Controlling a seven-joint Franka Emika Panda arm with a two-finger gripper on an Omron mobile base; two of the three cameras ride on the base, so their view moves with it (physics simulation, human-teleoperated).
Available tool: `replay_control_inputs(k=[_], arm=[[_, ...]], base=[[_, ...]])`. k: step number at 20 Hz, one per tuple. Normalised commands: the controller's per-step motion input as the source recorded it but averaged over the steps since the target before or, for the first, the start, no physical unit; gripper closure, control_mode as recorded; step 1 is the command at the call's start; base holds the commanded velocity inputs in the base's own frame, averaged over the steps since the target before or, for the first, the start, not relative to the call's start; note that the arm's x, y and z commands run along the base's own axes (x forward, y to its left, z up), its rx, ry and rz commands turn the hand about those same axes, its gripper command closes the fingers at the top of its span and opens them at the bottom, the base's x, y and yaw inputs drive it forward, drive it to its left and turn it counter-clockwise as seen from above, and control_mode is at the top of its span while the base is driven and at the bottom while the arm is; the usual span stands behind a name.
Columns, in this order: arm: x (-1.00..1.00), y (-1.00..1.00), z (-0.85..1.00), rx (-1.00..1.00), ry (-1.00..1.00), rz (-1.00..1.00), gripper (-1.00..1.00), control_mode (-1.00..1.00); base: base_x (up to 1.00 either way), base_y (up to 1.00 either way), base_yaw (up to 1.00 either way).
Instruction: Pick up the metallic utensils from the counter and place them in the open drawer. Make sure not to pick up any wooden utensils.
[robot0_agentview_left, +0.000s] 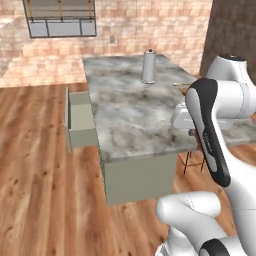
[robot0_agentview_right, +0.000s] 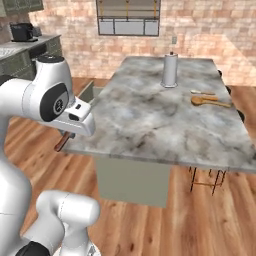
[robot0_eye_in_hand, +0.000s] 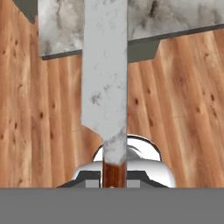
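My gripper (robot0_eye_in_hand: 114, 181) is shut on a knife (robot0_eye_in_hand: 105, 74) with a silvery blade and a dark reddish-brown handle. In the hand view the blade points away over the wood floor toward the counter (robot0_eye_in_hand: 65, 26) edge. In the right base view the gripper (robot0_agentview_right: 66, 134) hangs off the counter's (robot0_agentview_right: 160, 120) near left corner, with the knife handle (robot0_agentview_right: 62, 143) sticking out below it. The open drawer (robot0_agentview_left: 80, 120) (robot0_agentview_right: 88, 93) juts from the counter's left side, farther back. A tan wooden spoon (robot0_agentview_right: 210, 101) and a slim utensil (robot0_agentview_right: 202, 92) lie at the counter's right; its material is too small to tell.
A tall metal cylinder (robot0_agentview_left: 148, 67) (robot0_agentview_right: 170, 70) stands at the far middle of the counter. A dark-legged stool (robot0_agentview_right: 207, 180) sits under the counter's right overhang. Brick walls close the back, and a second counter with an appliance (robot0_agentview_right: 22, 31) is at the far left.
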Motion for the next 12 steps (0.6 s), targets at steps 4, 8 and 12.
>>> replay_control_inputs(k=[4,8,12], arm=[[0.00,0.00,0.00,0.00,0.00,0.00,1.00,1.00],[0.00,0.00,0.00,0.00,0.00,0.00,1.00,1.00],[0.00,0.00,0.00,0.00,0.00,0.00,1.00,1.00]], base=[[0.00,0.67,-0.18],[0.10,0.83,-0.14],[0.41,0.74,-0.07]])
